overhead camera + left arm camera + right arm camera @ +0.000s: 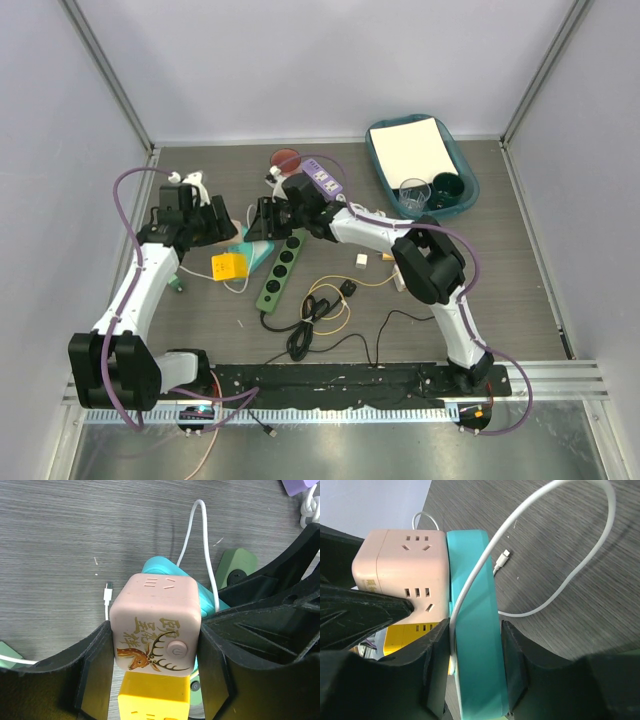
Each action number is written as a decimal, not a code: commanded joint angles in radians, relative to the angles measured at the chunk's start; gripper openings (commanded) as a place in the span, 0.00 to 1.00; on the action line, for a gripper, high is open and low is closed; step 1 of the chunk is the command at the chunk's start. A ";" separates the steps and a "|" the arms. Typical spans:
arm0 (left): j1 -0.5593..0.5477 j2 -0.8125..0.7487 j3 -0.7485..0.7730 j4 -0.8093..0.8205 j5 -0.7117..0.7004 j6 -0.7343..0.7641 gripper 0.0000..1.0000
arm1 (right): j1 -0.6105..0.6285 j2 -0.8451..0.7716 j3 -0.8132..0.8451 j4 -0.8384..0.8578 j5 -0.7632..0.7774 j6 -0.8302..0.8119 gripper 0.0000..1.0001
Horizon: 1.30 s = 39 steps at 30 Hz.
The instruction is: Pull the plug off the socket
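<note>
the grey wood-grain table (pixel 520 290) carries a teal tray (pixel 377 158) at the far right, a long green strip (pixel 283 265) in the middle and a purple strip (pixel 324 180) behind it. left of centre the two arms meet. the right gripper (pixel 475 650) is closed around the socket (pixel 480 645), a teal strip, with one finger on each long edge. the left gripper (pixel 155 645) pinches the plug (pixel 155 615), a pink cube with a deer drawing, which sits flush against the socket's face. a yellow cube (pixel 155 700) lies right against the plug, crowding it. a white cable (pixel 470 580) loops across the socket, its connector (pixel 108 591) lying loose on the table.
</note>
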 commanded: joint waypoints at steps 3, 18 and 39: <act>-0.005 -0.040 0.010 0.098 0.041 -0.024 0.00 | 0.020 0.008 0.019 0.018 -0.014 0.004 0.45; -0.005 -0.031 0.016 0.063 -0.012 -0.029 0.00 | 0.034 0.040 -0.003 -0.033 0.116 -0.011 0.01; -0.005 -0.073 0.029 0.025 -0.125 -0.031 0.00 | 0.032 0.089 -0.041 -0.057 0.354 0.017 0.01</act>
